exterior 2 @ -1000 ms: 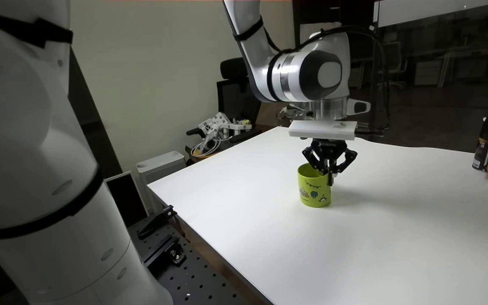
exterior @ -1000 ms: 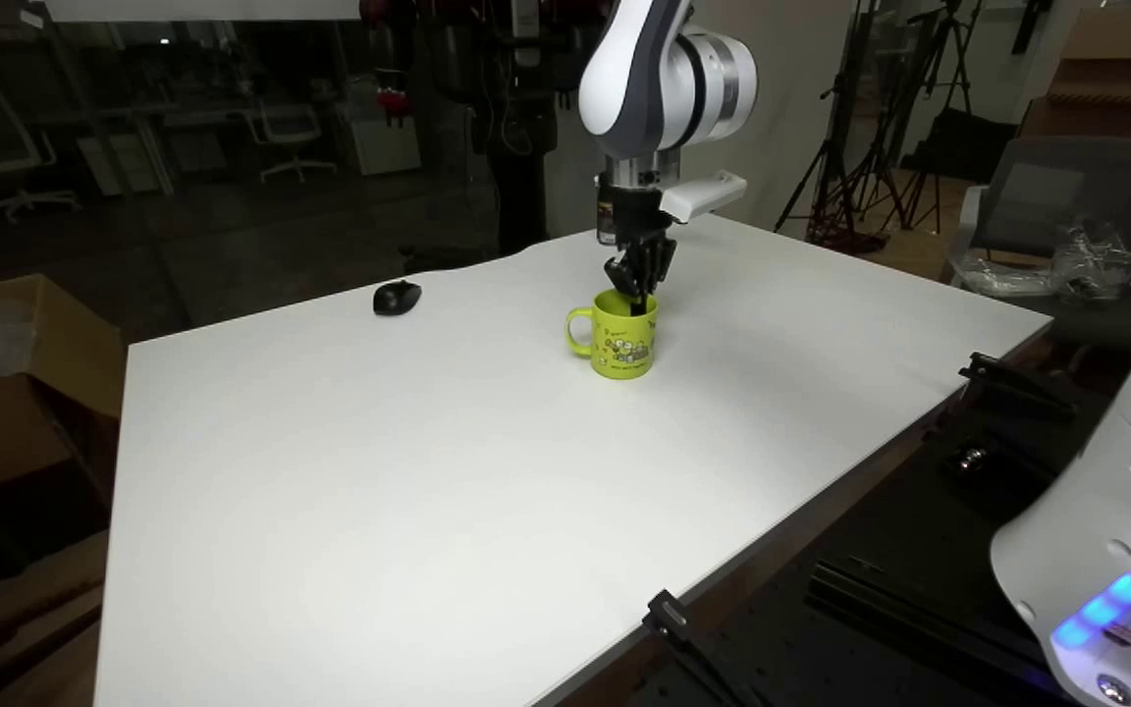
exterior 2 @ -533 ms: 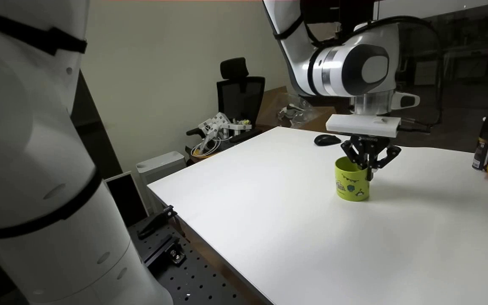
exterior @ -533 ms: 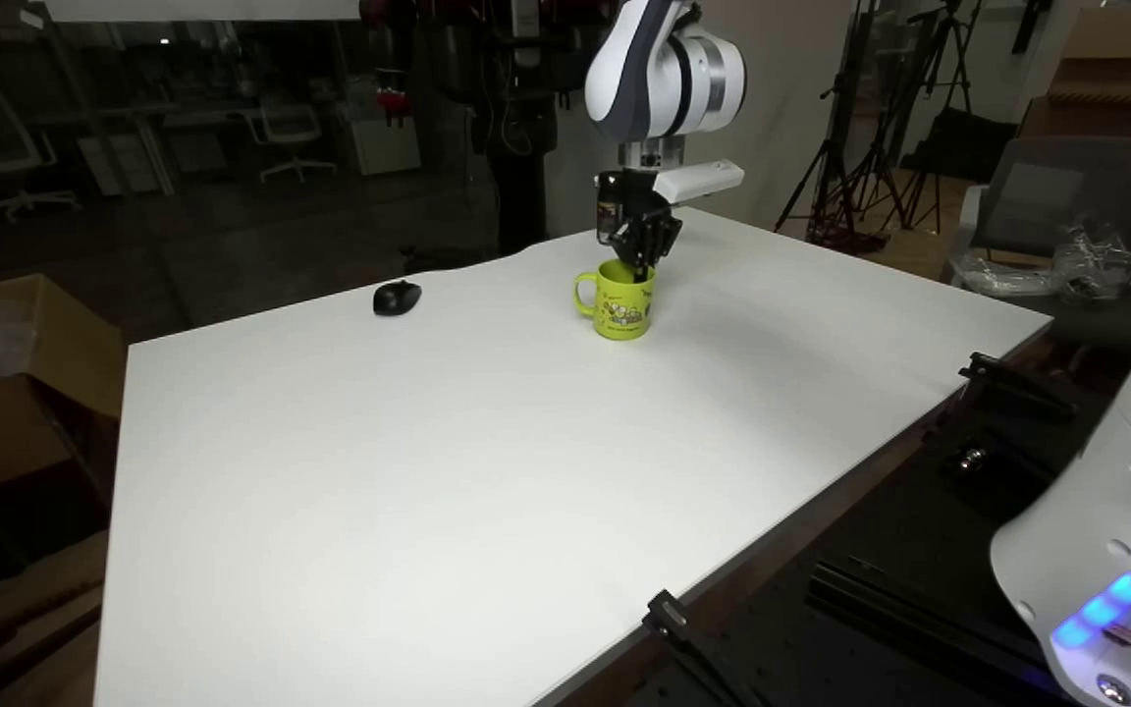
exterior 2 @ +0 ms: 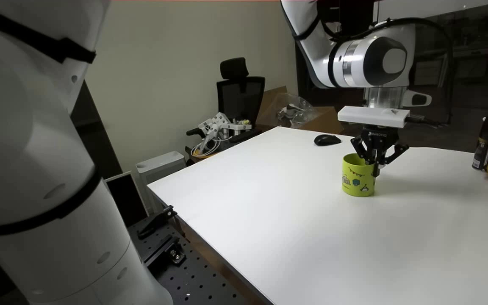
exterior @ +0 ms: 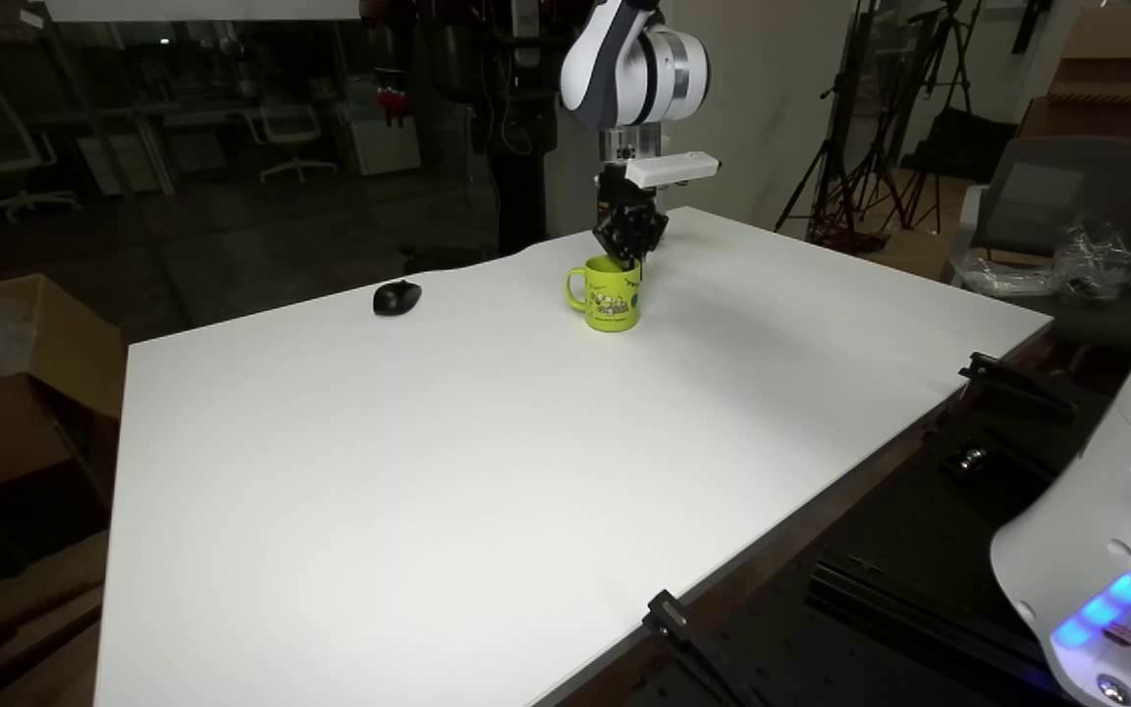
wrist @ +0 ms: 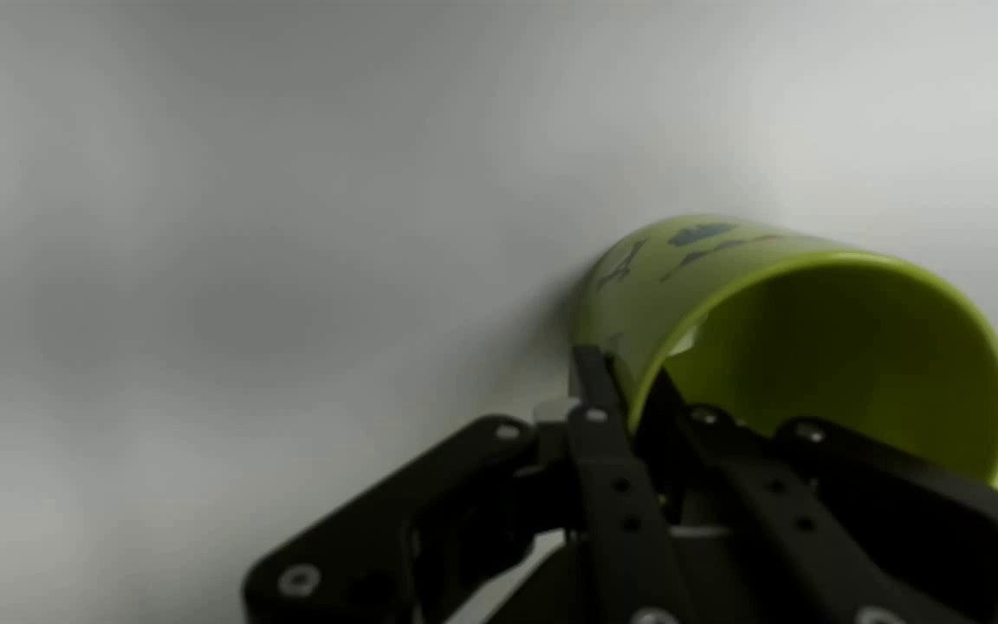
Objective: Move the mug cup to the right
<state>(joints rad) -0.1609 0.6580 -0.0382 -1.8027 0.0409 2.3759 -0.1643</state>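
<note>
The white table (exterior: pixel 379 442) carries a black mouse (exterior: pixel 397 298) near one edge. The mug (exterior 2: pixel 356 176) is upright on or just above the table, contact unconfirmed, well apart from the mouse. My gripper (wrist: pixel 627 373) is clamped on the mug's wall, one jaw inside, one outside, presumably because a thin wall suits a pinch for the move right.

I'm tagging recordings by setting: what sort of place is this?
Probably a robotics lab, perhaps with office space: there is a robot arm, a dark perforated board, and a high-backed office chair.
</note>
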